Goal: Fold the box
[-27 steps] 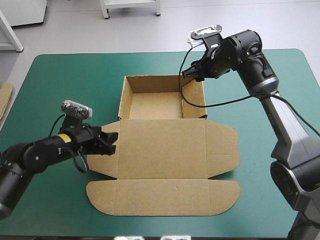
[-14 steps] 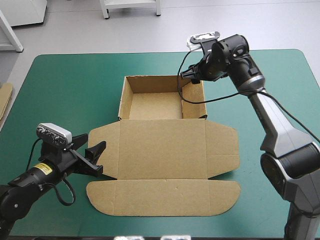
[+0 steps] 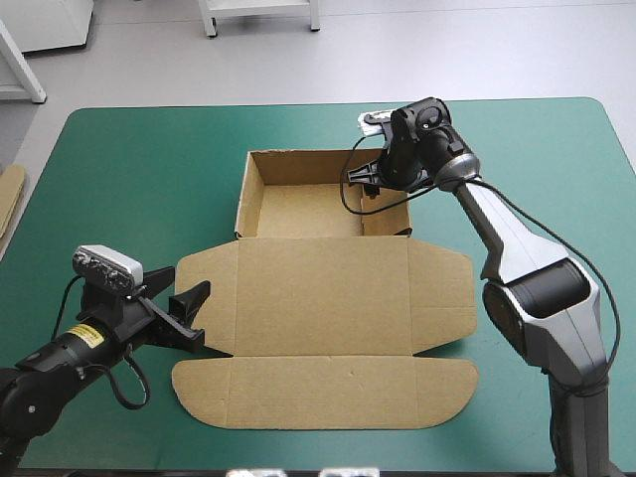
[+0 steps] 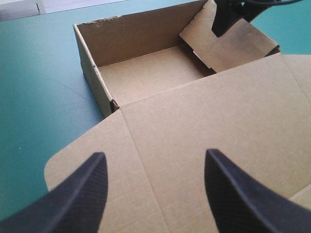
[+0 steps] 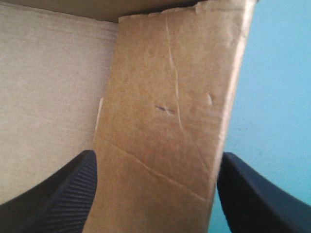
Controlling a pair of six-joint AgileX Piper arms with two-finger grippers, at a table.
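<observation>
1. The brown cut-cardboard box (image 3: 323, 298) lies mid-table on the teal-green table cover (image 3: 129, 169). Its open tray with raised walls sits toward 12 o'clock. Its lid lies flat toward 6 o'clock.
2. The right gripper (image 3: 370, 185) is at the tray's 3 o'clock wall. Its black fingers (image 5: 63, 189) are spread wide and clamp nothing. The wall's inner flap (image 5: 167, 111) stands in the gap between them.
3. From the left wrist view, that flap leans inward over the tray floor instead of lying against its wall. The step in hand looks like gripping that wall to shift the box toward 3 o'clock.
4. To do it well, grip with both fingers' broad faces, low and near the fold line. That way the board moves with the hand rather than buckling.
5. Draw the box toward 3 o'clock. Keep the pull square, since a slanted one would likely twist the wall.
6. The flap already shows a diagonal crease and small dents, so it is probably soft. Gentle, steady pressure suits it better than a jab.
7. The left gripper (image 3: 191, 316) waits at the table's 8 o'clock, fingers released and empty, tips over the lid's 9 o'clock side flap. Pressing there could stop the box sliding.
8. A strip of further brown board (image 3: 10, 199) shows at the table's 9 o'clock edge, well apart.
</observation>
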